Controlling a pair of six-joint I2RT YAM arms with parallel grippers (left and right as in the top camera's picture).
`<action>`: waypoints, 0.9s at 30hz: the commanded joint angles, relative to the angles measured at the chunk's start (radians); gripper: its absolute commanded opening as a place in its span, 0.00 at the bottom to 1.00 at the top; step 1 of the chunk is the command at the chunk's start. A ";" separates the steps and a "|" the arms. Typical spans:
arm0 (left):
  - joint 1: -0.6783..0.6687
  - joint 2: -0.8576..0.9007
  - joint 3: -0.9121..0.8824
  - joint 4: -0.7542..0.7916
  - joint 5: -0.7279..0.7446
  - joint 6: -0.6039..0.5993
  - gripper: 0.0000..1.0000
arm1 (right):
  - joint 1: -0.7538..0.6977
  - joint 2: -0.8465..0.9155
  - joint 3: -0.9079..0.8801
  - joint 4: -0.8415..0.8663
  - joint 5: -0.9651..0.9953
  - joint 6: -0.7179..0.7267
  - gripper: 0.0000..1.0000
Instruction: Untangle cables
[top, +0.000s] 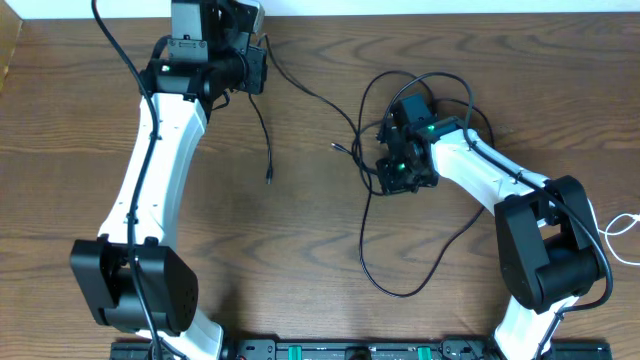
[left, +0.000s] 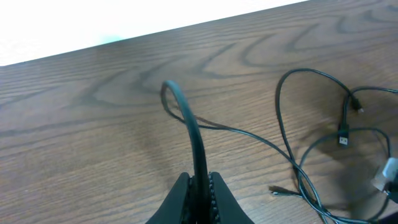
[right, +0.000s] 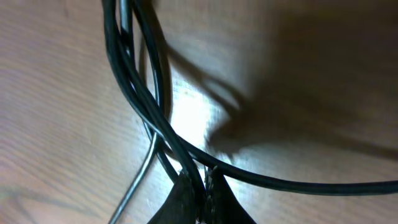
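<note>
Overhead, the left claw (top: 256, 62) sits near the desk's (top: 300, 280) far edge, and the right claw (top: 398, 176) is down inside a loose knot of black cables (top: 366, 235) that loop all round it.

On the left wrist view, the left claw's jaws are pressed together on one black cable (left: 194, 134). It rises from between the fingertips, arcs forward and meets the desk just ahead of the claw, then trails off to the claw's right toward the other strands, where a plug end (left: 343, 138) lies.

On the right wrist view, the right claw's jaws are clamped together on the black strands crossing at its tips; which strand is pinched I cannot tell.

A white cable (top: 625, 225) lies well behind the right claw, past its arm.
</note>
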 joint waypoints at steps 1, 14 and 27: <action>0.001 -0.025 -0.002 -0.002 0.008 -0.005 0.12 | 0.011 0.001 -0.006 0.023 -0.003 0.003 0.01; 0.000 -0.025 -0.002 -0.011 0.057 -0.005 0.87 | 0.011 -0.377 -0.003 0.079 -0.005 0.003 0.01; -0.033 -0.024 -0.002 -0.003 0.529 0.109 0.88 | 0.013 -0.616 -0.003 0.047 -0.067 -0.027 0.01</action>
